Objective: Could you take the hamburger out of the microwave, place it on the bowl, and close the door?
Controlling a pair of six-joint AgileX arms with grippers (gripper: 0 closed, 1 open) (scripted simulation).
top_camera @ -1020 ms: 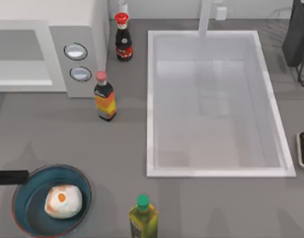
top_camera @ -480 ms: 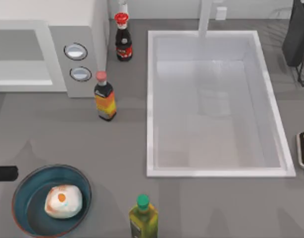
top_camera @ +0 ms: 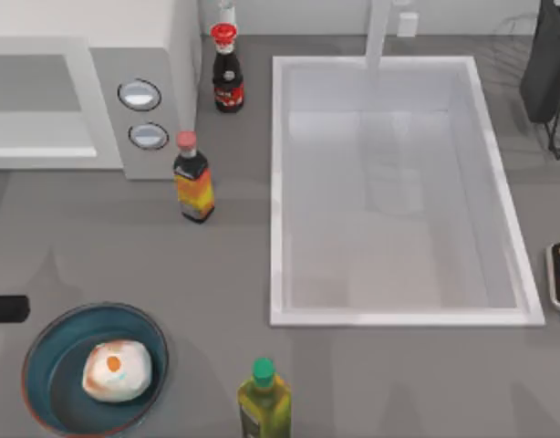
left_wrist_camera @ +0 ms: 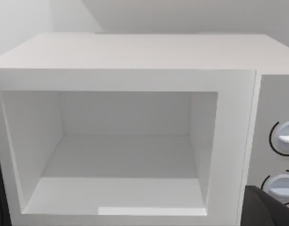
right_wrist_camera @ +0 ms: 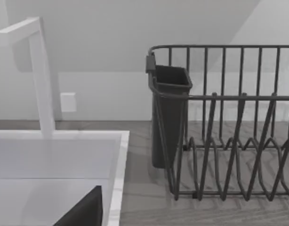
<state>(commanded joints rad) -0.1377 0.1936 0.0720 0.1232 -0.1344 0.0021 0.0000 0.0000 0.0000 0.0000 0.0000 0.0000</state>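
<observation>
At least two of the three steps look finished: the hamburger (top_camera: 117,370) sits inside the teal bowl (top_camera: 45,394) at the lower left of the top view, and the microwave (top_camera: 98,87), in the upper left, has an empty cavity (left_wrist_camera: 121,155) facing the left wrist camera. The last step is closing the door, which I cannot make out, so whether that is done I cannot judge. A dark tip of the left hand (top_camera: 6,308) pokes in at the left edge, just above the bowl and below the microwave, so the left arm is nearer; whether it is open or closed I cannot tell, nor whether it grips anything. On the right lies the empty sink (top_camera: 399,192).
</observation>
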